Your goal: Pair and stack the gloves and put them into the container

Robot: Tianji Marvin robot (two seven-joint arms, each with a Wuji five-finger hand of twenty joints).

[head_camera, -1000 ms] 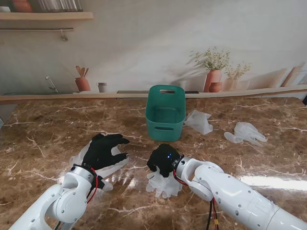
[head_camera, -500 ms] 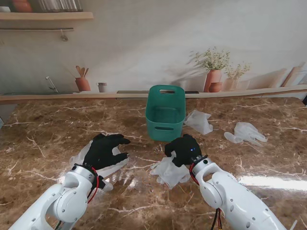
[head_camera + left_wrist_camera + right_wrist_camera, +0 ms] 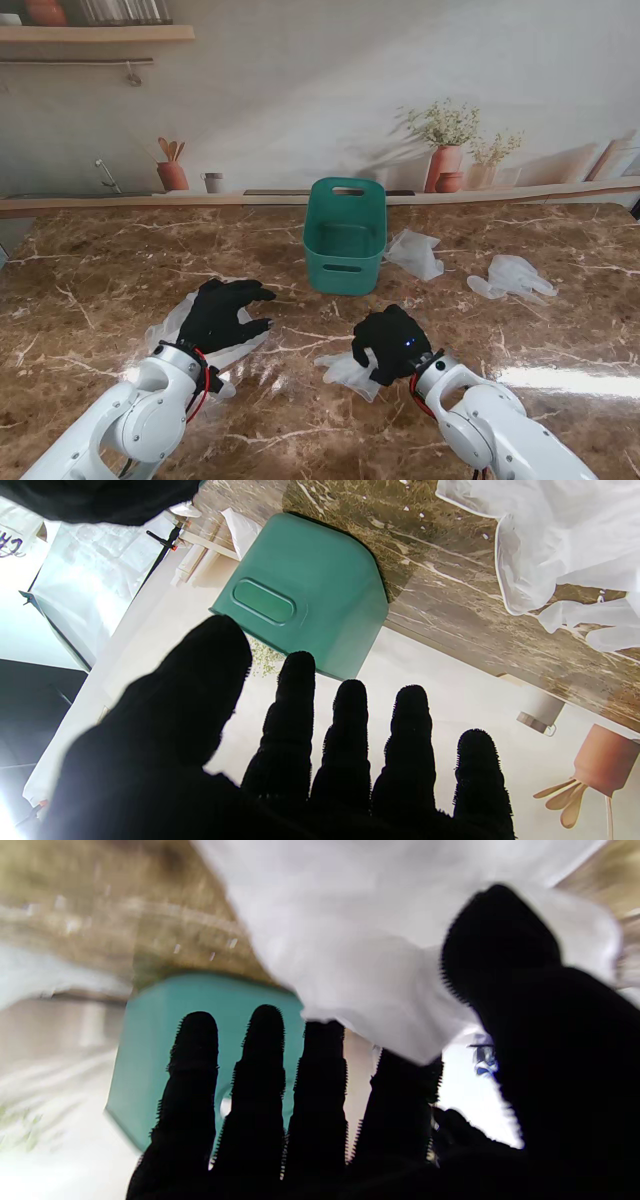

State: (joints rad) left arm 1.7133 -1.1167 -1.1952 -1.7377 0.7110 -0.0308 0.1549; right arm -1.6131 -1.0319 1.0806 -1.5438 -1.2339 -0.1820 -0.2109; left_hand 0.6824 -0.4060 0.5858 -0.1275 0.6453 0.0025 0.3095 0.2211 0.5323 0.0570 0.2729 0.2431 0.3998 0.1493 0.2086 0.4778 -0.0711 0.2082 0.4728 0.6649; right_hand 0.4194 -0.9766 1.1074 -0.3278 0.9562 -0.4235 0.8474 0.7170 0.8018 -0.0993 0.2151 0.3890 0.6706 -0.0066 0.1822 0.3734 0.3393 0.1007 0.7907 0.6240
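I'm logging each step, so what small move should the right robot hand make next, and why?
Probably grip its glove and carry it left onto the glove under the left robot hand. The right robot hand is part open at it, and the two gloves lie apart, unpaired.

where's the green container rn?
Stand view: the green container sits mid-table at the far edge, a crumpled white glove just to its right.
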